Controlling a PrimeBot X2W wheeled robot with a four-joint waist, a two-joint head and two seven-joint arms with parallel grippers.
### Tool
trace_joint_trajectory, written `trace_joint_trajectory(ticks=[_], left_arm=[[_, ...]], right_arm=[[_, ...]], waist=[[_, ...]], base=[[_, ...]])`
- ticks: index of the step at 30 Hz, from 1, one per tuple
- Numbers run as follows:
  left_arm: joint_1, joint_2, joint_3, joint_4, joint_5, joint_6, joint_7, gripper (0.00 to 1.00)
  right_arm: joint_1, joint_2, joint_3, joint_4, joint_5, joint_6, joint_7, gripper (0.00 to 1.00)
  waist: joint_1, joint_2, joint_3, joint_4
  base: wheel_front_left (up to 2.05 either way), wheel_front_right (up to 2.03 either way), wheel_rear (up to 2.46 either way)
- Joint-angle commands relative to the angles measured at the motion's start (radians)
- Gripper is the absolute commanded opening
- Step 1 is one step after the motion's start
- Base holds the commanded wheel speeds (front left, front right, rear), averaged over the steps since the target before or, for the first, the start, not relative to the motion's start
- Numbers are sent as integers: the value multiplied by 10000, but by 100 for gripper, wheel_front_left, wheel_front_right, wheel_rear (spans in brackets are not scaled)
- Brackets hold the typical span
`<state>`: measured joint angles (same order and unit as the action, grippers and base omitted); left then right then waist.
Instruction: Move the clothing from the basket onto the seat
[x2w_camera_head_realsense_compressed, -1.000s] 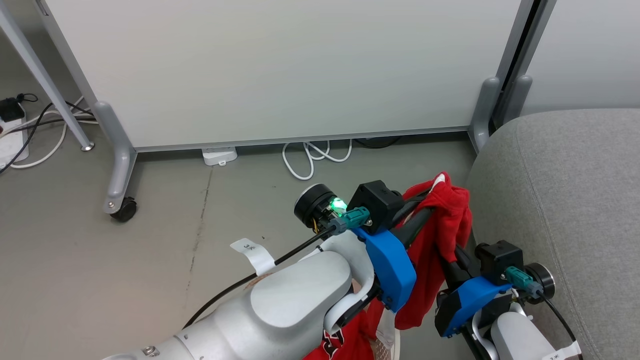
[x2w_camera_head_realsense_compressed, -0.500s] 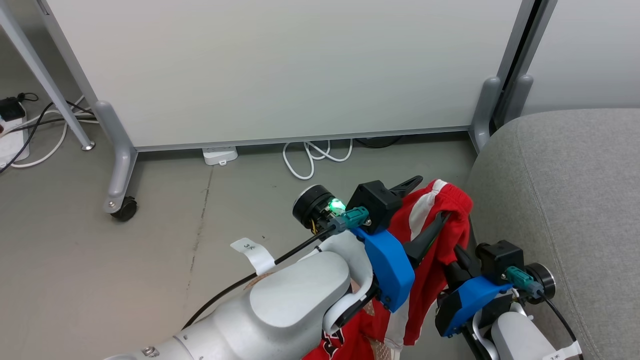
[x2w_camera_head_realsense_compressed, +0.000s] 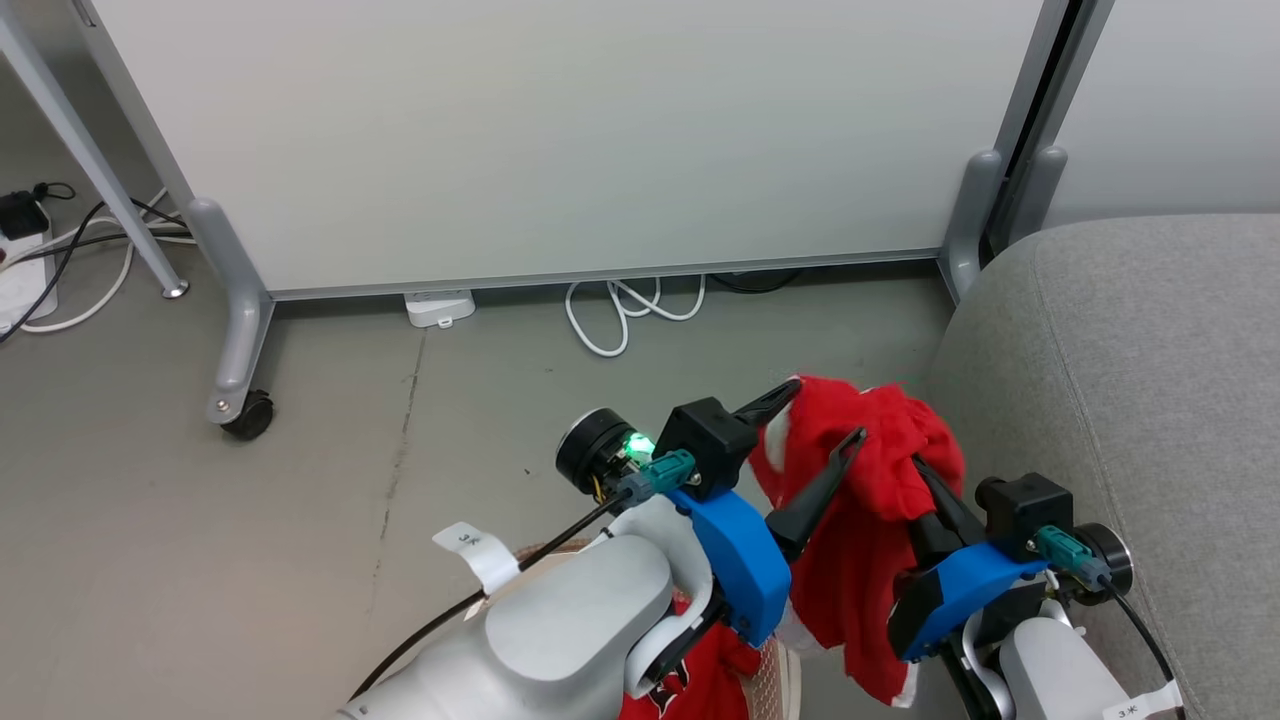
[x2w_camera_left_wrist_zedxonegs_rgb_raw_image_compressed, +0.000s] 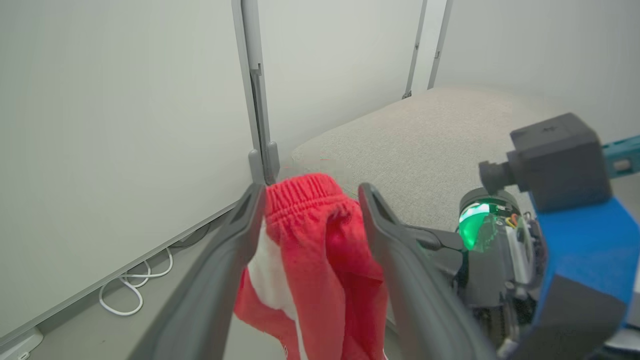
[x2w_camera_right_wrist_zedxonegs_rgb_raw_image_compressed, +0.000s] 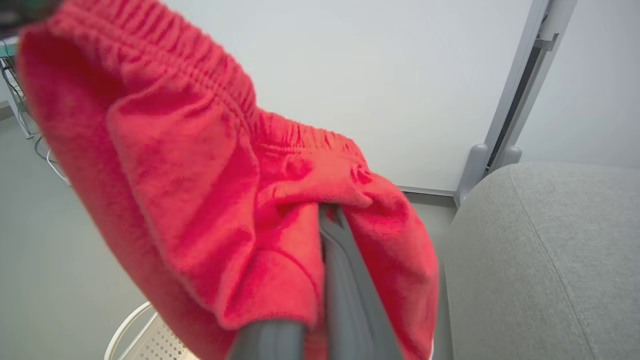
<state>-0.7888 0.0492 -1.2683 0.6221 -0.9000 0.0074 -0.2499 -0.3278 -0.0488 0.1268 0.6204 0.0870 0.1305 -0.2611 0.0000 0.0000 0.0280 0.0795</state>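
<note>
Clothing (x2w_camera_head_realsense_compressed: 860, 540) of soft red fabric, lower centre, pinched by the closed right gripper (x2w_camera_head_realsense_compressed: 922, 470), may snag on the left gripper's (x2w_camera_head_realsense_compressed: 826, 410) wide-open jaws flanking it.

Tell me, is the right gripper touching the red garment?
Touching. The right wrist view shows the right gripper shut on a fold of the red garment, with the cloth pinched between its two fingers.
</note>
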Motion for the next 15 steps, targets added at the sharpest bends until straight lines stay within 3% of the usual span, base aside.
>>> trace_joint_trajectory(ticks=[1, 4, 15], left_arm=[[130, 21, 98, 54, 134, -92, -98, 100], [383, 154, 391, -87, 385, -180, -152, 100], [2445, 823, 2917, -1960, 2518, -342, -162, 100]], right_arm=[[35, -30, -29, -68, -90, 5, -62, 0], [80, -31, -91, -86, -65, 5, -62, 0], [137, -31, -213, -181, -78, 5, -62, 0]], waist=[[0, 0, 2, 11], [0, 0, 5, 25], [0, 0, 45, 7]], base=[[0, 0, 0], [0, 0, 0], [0, 0, 0]])
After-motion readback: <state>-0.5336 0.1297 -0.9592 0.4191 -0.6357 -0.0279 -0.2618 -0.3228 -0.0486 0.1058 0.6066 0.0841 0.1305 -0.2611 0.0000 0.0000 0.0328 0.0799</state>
